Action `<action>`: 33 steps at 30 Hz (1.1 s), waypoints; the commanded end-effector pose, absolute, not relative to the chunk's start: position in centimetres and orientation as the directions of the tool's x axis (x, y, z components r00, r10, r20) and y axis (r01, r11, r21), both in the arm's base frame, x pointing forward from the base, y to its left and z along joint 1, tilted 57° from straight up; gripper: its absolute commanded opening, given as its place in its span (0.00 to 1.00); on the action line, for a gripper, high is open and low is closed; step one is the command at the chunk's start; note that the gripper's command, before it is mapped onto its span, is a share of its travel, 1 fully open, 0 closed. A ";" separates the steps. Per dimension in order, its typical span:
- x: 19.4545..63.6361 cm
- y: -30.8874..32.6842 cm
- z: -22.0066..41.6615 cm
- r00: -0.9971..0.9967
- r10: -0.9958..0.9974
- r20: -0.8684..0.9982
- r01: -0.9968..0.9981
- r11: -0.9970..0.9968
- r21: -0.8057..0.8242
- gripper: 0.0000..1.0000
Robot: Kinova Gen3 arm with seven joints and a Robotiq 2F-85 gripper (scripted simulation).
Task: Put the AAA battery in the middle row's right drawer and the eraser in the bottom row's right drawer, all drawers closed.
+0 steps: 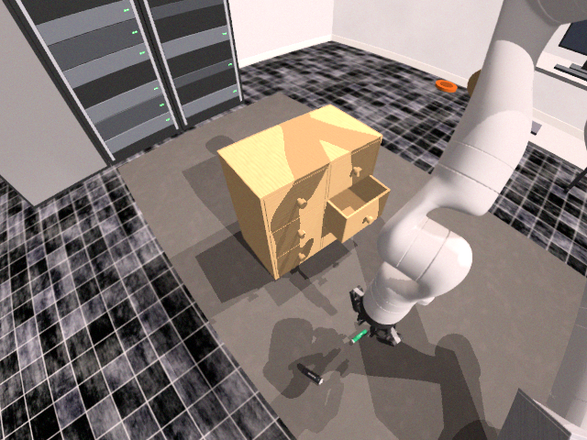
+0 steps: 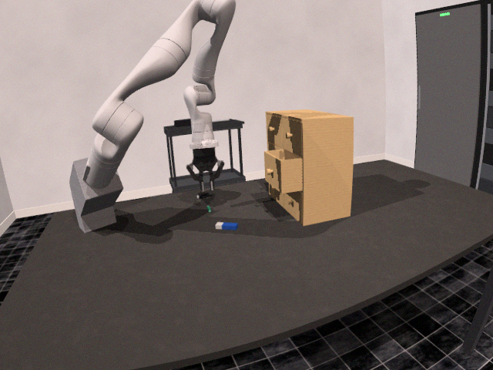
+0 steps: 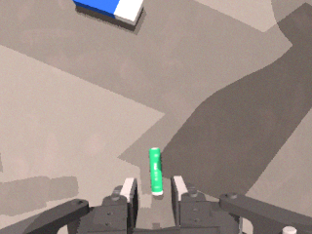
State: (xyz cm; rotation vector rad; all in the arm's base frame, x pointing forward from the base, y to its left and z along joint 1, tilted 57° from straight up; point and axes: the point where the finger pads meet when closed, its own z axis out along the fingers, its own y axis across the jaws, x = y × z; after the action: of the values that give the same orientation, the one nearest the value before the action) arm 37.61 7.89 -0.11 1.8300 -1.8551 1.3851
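The green AAA battery [image 1: 359, 336] lies on the table in front of the chest; it also shows in the wrist view [image 3: 155, 171] and small in the exterior view [image 2: 208, 208]. My gripper [image 3: 154, 191] points down just over it. The fingers are partly closed and stand on either side of the battery's near end with a gap; they hold nothing. The gripper also shows in the top and exterior views [image 1: 382, 336] [image 2: 206, 186]. The blue and white eraser [image 3: 108, 2] [image 2: 226, 226] lies flat on the table a little way off. The wooden chest [image 1: 303, 184] has its middle-row right drawer [image 1: 358, 205] pulled out; it looks empty.
A small black stick with a silver tip [image 1: 310, 373] lies on the table near the battery. The chest's other drawers look pushed in. My arm's base block [image 2: 95, 199] stands at the table's side. Server racks [image 1: 127, 61] stand behind the table.
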 end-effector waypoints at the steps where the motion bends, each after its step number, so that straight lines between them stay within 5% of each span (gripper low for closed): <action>1: 37.8 8.0 -0.4 -0.206 -0.685 0.699 -0.865 -0.207 -0.458 0.24; 33: 38.6 6.4 -1.5 -0.205 -0.683 0.701 -0.866 -0.208 -0.455 0.24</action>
State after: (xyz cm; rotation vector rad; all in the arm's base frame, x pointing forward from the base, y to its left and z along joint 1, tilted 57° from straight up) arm 38.37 7.20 -1.05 1.8512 -1.8389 1.3736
